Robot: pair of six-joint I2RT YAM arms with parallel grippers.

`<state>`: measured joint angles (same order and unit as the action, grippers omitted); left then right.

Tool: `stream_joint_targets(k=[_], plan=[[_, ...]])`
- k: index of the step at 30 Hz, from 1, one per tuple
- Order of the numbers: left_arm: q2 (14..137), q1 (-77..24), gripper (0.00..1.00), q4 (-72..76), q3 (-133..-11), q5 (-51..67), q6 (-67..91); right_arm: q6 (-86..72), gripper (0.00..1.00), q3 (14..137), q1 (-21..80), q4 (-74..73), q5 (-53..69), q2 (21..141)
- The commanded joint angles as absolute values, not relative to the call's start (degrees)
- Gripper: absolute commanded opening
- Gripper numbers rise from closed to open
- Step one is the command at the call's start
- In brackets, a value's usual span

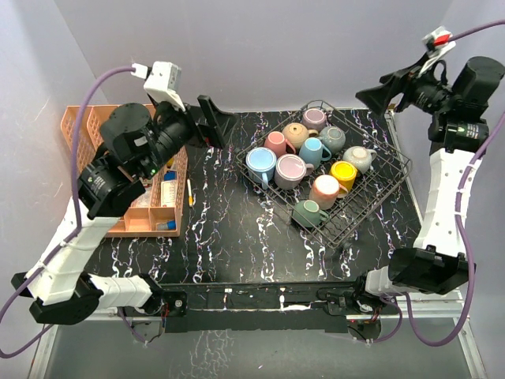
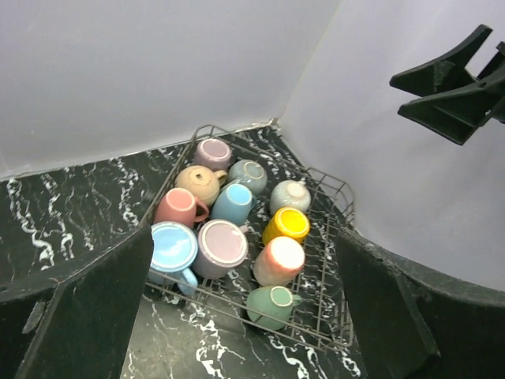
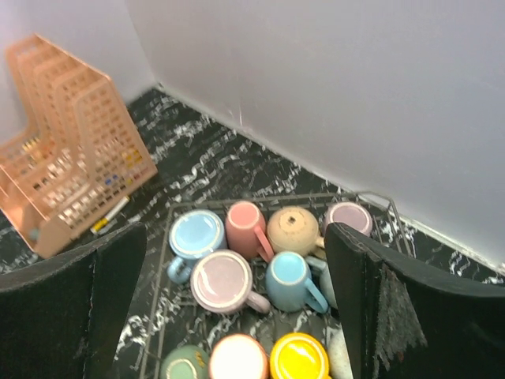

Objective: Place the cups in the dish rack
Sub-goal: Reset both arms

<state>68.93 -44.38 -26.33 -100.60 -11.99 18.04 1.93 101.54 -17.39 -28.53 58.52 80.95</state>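
Evidently all sitting in the dish rack (image 1: 360, 212), far and right — cups (image 1: 290, 170) glossy, hard, light, chippable, slippery; best pinched at rim or handle. Spread wide, holding nothing — left gripper (image 1: 215, 122), right gripper (image 1: 385, 96).

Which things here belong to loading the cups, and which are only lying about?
For the job: the cups; the dish rack that holds them.
Lying about: the orange organiser; the pen beside it.
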Motion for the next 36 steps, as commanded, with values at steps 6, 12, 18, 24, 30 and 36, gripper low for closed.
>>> stream_joint_targets(k=[6,12,18,24,30,36], plan=[[73.1,-44.2,0.97,-33.1,-114.4,-3.4,16.6,-22.8,0.99,109.5,-19.3,-13.5,69.5,78.5],[72.1,-44.2,0.97,-32.7,-114.4,-4.1,16.2,-33.1,0.99,108.6,-20.0,-12.2,64.5,77.4],[72.1,-44.2,0.97,-33.0,-113.7,-4.1,16.2,-37.6,0.99,107.4,-20.9,-12.0,62.2,77.2],[72.3,-44.2,0.97,-32.2,-111.1,-5.8,15.7,-34.8,0.99,105.6,-22.0,-12.1,60.4,76.2],[75.1,-41.8,0.97,-29.1,-111.2,-1.9,16.9,-30.9,0.99,104.8,-22.3,-14.0,57.0,74.9],[76.7,-35.1,0.97,-24.5,-110.3,9.8,22.2,-25.8,0.99,104.5,-22.4,-17.4,51.9,73.0]])
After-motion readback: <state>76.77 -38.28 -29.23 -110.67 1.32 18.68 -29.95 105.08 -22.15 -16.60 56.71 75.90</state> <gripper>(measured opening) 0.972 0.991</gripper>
